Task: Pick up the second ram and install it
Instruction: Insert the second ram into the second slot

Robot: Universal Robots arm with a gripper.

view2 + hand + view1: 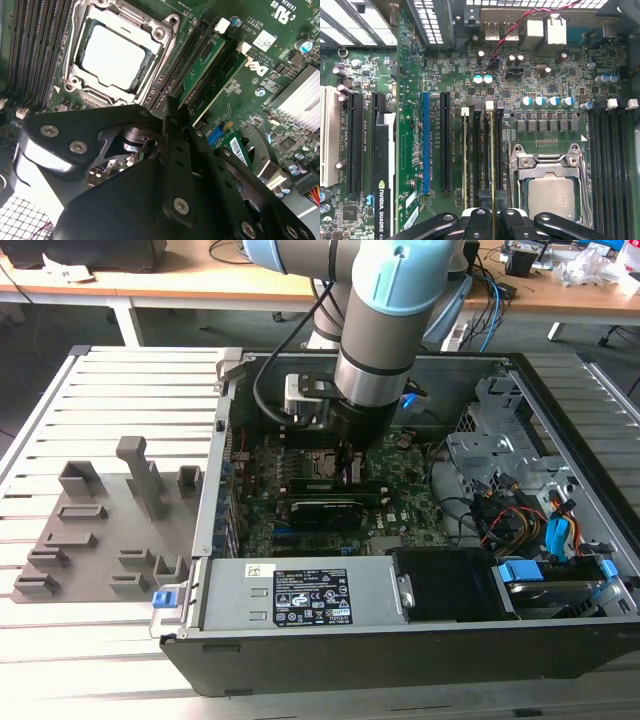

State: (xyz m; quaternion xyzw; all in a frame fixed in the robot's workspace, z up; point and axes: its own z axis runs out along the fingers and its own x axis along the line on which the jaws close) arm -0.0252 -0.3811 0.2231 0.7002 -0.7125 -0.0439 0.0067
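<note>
I have the open computer case lying on the slatted tabletop, with the grey holder tray well off to the side of my tool, which reaches down over the motherboard. In the first wrist view the tool is clamped on the second ram. The stick stands on edge in a memory slot just beside the processor socket, its long axis running straight away from the tool along the slot, I judge so that it seats squarely.

Holder tray lies on exterior view's left of computer case.
</note>
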